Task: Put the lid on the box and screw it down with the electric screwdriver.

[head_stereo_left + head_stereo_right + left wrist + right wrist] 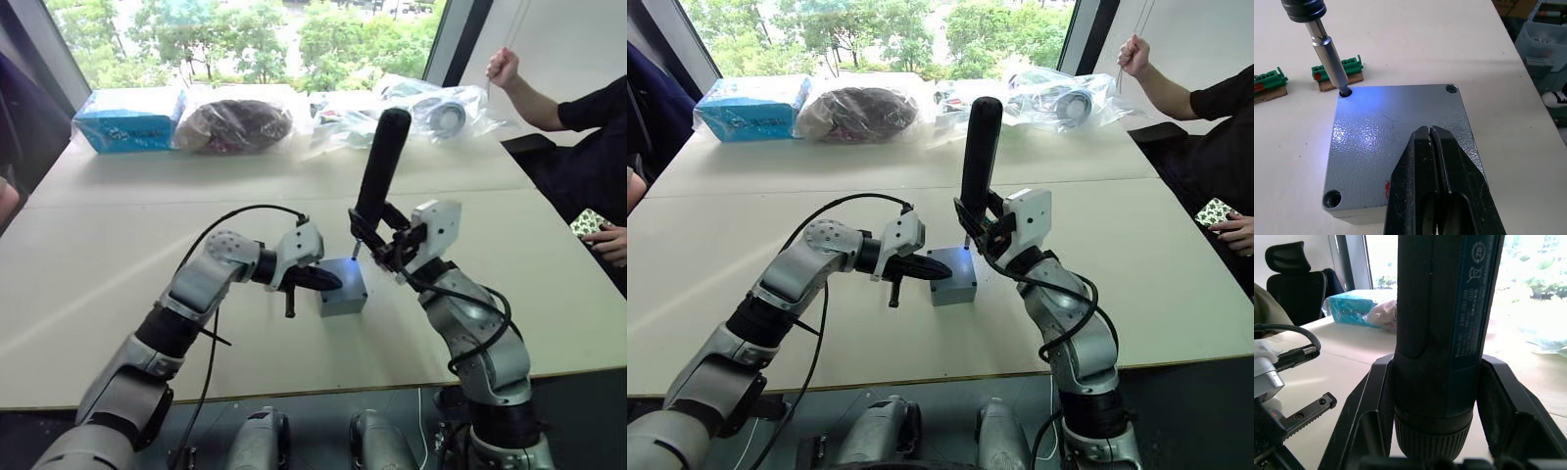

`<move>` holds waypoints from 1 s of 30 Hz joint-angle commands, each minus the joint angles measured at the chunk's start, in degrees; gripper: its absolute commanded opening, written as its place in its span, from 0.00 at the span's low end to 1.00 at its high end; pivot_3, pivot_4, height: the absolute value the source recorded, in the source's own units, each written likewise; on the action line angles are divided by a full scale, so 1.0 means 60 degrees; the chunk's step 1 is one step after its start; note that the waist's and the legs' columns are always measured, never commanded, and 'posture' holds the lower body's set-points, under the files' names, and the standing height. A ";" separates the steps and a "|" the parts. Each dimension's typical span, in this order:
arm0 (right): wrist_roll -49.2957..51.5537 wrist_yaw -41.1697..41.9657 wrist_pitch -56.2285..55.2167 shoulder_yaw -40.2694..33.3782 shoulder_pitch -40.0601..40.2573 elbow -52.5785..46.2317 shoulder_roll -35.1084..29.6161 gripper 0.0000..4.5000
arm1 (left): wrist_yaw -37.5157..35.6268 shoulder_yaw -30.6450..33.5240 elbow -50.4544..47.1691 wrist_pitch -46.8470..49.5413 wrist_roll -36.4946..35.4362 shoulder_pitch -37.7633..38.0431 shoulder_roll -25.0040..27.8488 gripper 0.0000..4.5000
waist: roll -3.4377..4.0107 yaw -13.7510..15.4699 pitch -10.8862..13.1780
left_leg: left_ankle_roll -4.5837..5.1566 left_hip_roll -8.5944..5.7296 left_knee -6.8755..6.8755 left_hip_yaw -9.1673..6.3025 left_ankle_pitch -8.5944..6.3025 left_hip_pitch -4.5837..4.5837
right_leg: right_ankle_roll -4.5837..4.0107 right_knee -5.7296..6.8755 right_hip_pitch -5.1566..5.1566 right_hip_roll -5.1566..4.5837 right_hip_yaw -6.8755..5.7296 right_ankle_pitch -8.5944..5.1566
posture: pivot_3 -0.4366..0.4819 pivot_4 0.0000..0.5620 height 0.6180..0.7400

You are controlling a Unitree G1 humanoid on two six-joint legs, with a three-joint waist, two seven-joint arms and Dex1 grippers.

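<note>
table: wide bare top all round the box, edge well clear, so room to swing either arm. box sits mid-table with the lid already seated flush on it. electric screwdriver stands near upright over the box's far corner, bit down in that corner's screw hole, its light falling on the lid. right gripper pinches the driver barrel, jaws clamped on both sides. left gripper, jaws pressed together, bears on the lid, likely to keep it from turning. green connector pieces lie just beyond the box.
</note>
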 commanded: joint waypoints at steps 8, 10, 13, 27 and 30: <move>0.5267 -0.1386 0.9479 -0.4965 -0.4511 0.2032 -0.3838 0.39 | 0.0684 0.2084 -0.0237 0.1302 -0.1838 -0.0153 -0.0542 0.00 | 0.0028 0.0173 0.0055 | 0.0000 0.0003 -0.0022 0.0002 0.0000 -0.0023 | -0.0002 -0.0003 -0.0024 -0.0031 -0.0007 0.0003 | 0.48 0.27 1.00; 0.5763 -0.1262 0.9840 -0.4469 -0.4217 0.3093 -0.5009 0.39 | 0.0428 0.2192 -0.0569 0.1817 -0.2172 -0.0267 -0.0257 0.00 | 0.0016 0.0201 0.0069 | 0.0001 0.0009 -0.0023 -0.0009 0.0000 -0.0036 | -0.0013 -0.0014 -0.0026 -0.0031 -0.0017 0.0005 | 0.48 0.27 1.00; 0.6051 -0.1201 0.9840 -0.3231 -0.3700 0.5160 -0.6521 0.39 | -0.0139 0.1899 -0.1442 0.1978 -0.2245 -0.0185 0.0573 0.00 | 0.0036 0.0149 0.0072 | 0.0004 -0.0007 -0.0021 0.0011 0.0001 -0.0118 | -0.0015 -0.0019 -0.0103 -0.0044 -0.0018 0.0004 | 0.48 0.27 1.00; 0.4418 0.0264 0.9840 -0.0005 -0.5041 0.8713 -0.6502 0.39 | 0.0292 0.1226 -0.2559 0.2075 -0.1964 0.0637 0.1208 0.00 | 0.0091 -0.0026 0.0147 | 0.0021 0.0001 -0.0002 0.0062 -0.0001 -0.0157 | 0.0036 -0.0002 -0.0169 0.0028 0.0022 0.0030 | 0.48 0.27 1.00; 0.3867 0.0505 0.9840 0.0286 -0.5088 0.8730 -0.6453 0.66 | 0.0421 0.1262 -0.2626 0.2175 -0.2022 0.0649 0.1250 0.00 | 0.0086 0.0002 0.0150 | 0.0021 -0.0004 -0.0001 0.0057 -0.0001 -0.0164 | 0.0053 -0.0001 -0.0168 0.0027 0.0022 0.0040 | 0.48 0.27 1.00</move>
